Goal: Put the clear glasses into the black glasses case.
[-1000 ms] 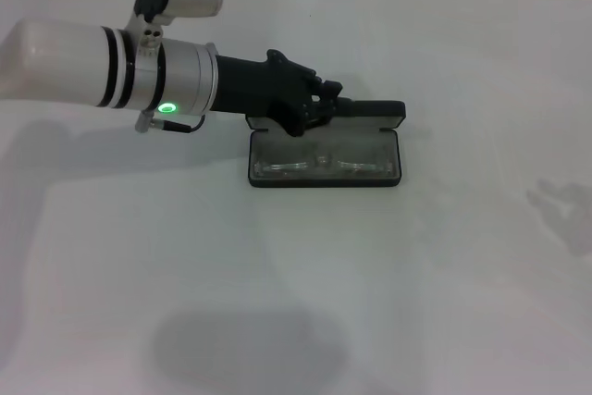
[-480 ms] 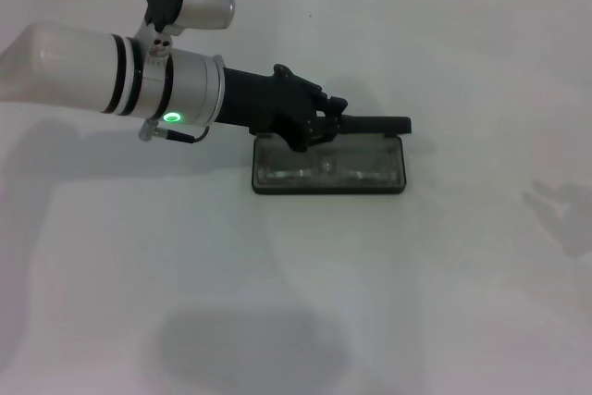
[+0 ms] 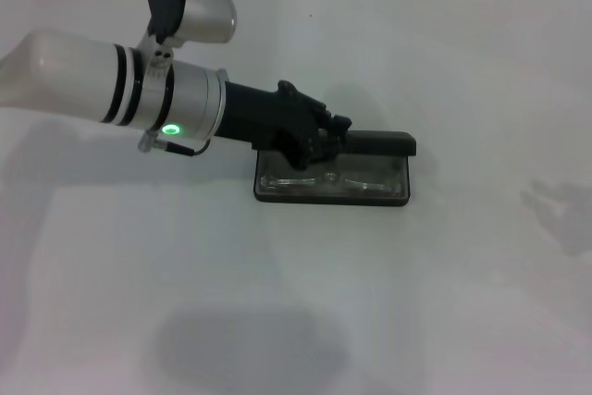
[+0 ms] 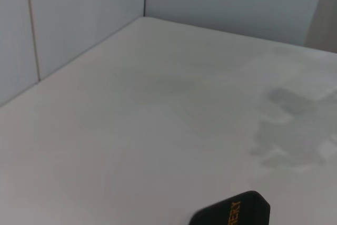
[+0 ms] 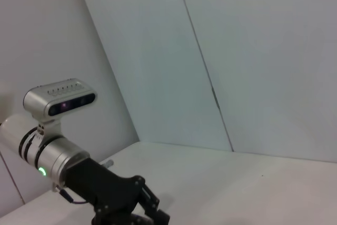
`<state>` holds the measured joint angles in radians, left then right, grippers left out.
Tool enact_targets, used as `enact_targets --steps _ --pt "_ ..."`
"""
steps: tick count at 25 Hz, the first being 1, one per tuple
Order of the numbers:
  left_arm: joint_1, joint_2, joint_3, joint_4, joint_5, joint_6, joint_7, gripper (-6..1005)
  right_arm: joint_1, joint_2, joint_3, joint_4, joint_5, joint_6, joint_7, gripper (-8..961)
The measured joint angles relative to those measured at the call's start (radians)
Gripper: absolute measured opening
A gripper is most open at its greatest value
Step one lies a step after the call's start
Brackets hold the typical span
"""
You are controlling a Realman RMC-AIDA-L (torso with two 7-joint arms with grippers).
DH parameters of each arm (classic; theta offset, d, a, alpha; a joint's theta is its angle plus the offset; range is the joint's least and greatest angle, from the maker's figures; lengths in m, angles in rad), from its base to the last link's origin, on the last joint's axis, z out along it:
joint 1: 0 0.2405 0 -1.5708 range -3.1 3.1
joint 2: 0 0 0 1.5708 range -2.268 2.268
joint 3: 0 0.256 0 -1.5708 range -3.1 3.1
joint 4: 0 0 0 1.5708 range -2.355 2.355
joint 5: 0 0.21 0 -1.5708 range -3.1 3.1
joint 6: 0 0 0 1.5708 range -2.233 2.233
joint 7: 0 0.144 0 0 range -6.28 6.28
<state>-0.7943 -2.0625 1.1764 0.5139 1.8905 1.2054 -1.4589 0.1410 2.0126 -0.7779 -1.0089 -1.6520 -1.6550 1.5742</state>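
**With the glasses already in, the lid is what remains**

Since the clear glasses lie inside the black glasses case at mid-tabletop, we judge closing the half-raised lid to be the step in hand; our left tool is pushing at the lid's hinge side; whether it is spread or pinching, we cannot tell; we should press gently, keeping the case from sliding; the right tool is out of view.

The left gripper is pushing down the lid of the black glasses case, which is lying open on the white table, the clear glasses sitting inside its tray
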Motion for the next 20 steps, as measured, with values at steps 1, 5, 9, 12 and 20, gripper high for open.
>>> enact_targets --steps 1,5,9,12,20 --pt "0.002 -0.003 0.000 -0.001 0.008 0.003 -0.001 232 0.000 0.000 0.000 0.000 0.000 0.000 0.000 201" --pt "0.005 -0.013 0.001 -0.004 0.047 0.008 -0.011 232 0.000 0.000 -0.003 0.000 0.001 -0.001 0.000 202" --pt "0.007 -0.019 0.001 -0.010 0.060 0.011 -0.013 232 0.000 0.000 -0.009 0.001 0.003 -0.003 0.000 203" --pt "0.011 -0.022 -0.001 0.006 0.060 0.042 -0.010 233 -0.001 0.000 -0.013 0.001 0.004 -0.006 0.000 203" --pt "0.157 -0.013 -0.010 0.349 -0.108 0.354 -0.135 233 0.001 0.000 -0.013 0.001 -0.008 -0.076 -0.020 205"
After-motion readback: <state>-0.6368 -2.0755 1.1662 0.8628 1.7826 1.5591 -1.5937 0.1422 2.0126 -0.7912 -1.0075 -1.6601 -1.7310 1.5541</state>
